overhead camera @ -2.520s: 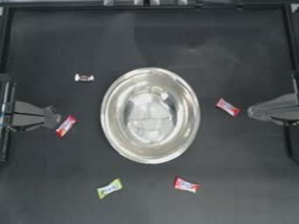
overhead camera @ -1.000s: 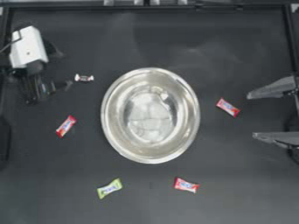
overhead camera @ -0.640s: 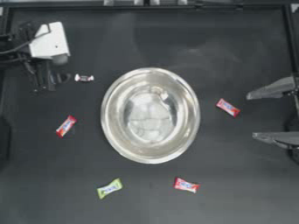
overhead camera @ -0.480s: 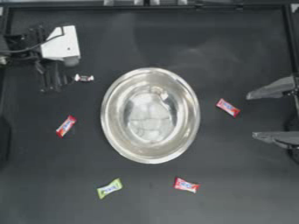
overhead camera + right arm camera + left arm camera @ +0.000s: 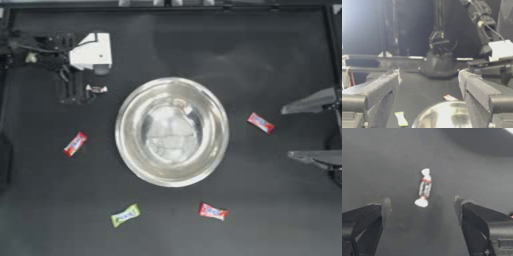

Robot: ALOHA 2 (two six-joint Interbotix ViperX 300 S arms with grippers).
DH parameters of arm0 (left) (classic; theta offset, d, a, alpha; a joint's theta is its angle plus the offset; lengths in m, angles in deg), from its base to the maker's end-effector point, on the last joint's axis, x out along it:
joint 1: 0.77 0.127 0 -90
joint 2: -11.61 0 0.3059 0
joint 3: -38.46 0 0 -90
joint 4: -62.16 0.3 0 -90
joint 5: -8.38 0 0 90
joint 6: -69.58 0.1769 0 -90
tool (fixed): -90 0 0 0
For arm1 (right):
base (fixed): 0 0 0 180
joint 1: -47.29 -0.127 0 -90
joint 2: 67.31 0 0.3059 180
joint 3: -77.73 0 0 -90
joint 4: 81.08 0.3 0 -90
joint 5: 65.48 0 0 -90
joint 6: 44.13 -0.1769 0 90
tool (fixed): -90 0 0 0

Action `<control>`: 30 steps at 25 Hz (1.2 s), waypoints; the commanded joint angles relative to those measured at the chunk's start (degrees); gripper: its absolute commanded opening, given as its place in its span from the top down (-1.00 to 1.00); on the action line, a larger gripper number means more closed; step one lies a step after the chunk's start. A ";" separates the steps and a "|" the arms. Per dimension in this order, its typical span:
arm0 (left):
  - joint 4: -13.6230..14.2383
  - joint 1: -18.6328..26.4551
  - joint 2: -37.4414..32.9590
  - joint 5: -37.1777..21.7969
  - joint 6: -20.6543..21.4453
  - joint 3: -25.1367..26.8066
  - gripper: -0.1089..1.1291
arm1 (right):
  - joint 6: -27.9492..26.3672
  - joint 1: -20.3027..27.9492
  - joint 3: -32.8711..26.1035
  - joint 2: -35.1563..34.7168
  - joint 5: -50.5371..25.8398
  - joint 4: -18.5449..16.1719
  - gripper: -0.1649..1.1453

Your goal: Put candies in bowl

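Reaching over the far left part of the table, the left gripper hangs just above the tiny silvery-white candy, which lies a little way from the rim of the big shiny bowl and not touching it; its fingers are spread wide with the sweet between them, and nothing is held yet. The right gripper waits at the right edge of the table, fingers also wide open and empty, with a red candy lying near it. The bowl looks empty, so no candy is in yet: another red one lies to the left of the bowl, a third red one and the yellow-green one lie on the near side. The silvery sweet should be very light, with a small hard middle and thin crinkly twisted ends that would bend or slip out if pinched, so I think the fat middle is the best spot to squeeze, and gently, since it could skid on the smooth table. From above, this candy is only a small speck beside dark fingers, but the left wrist view shows it plainly, lying longways between the two fingers with room on both sides. Only the top view shows all five sweets and how they sit around the bowl
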 commanded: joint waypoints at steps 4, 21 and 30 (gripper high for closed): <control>-1.05 0.53 2.90 0.26 2.02 -2.72 -0.84 | 0.00 -0.09 -0.26 -0.53 0.44 0.88 -0.76; -1.05 1.32 8.61 1.49 2.90 -3.25 -0.83 | -0.18 0.00 0.00 0.09 0.53 0.88 -0.76; -1.41 1.32 9.67 1.76 2.81 -3.25 -0.83 | -0.18 -0.09 0.00 0.09 0.53 0.88 -0.76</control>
